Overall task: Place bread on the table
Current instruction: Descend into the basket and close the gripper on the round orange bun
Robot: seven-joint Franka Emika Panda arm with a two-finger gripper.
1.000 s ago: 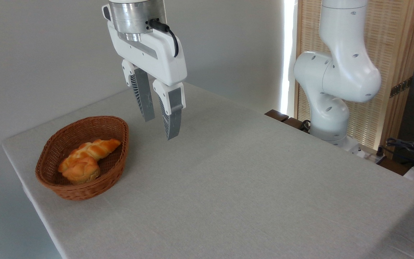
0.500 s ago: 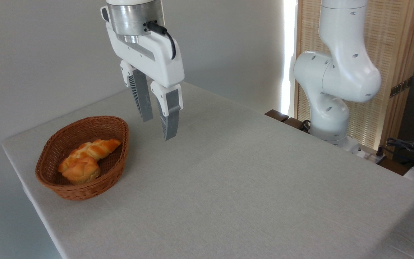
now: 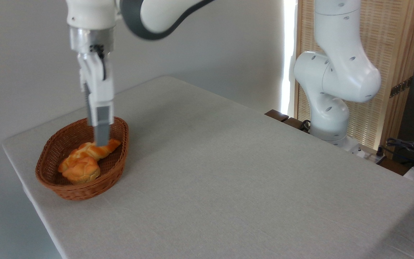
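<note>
Having swung left from over the bare table (image 3: 228, 172) and turned edge-on, the gripper (image 3: 101, 141) now hangs above the basket (image 3: 84, 189), its jaw gap hidden, the bun (image 3: 81, 169) still lying inside, ungrasped.

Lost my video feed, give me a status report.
Gripper over basket, edge-on, jaws unreadable. Bread in basket, ungrasped, beside braided loaf. Table clear for placing.

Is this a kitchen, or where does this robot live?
Probably a robot test room, not a kitchen. The arm's base is fixed beside a plain cloth-covered table, loose cables lie at the right, and only a wicker basket of bread sits out.
</note>
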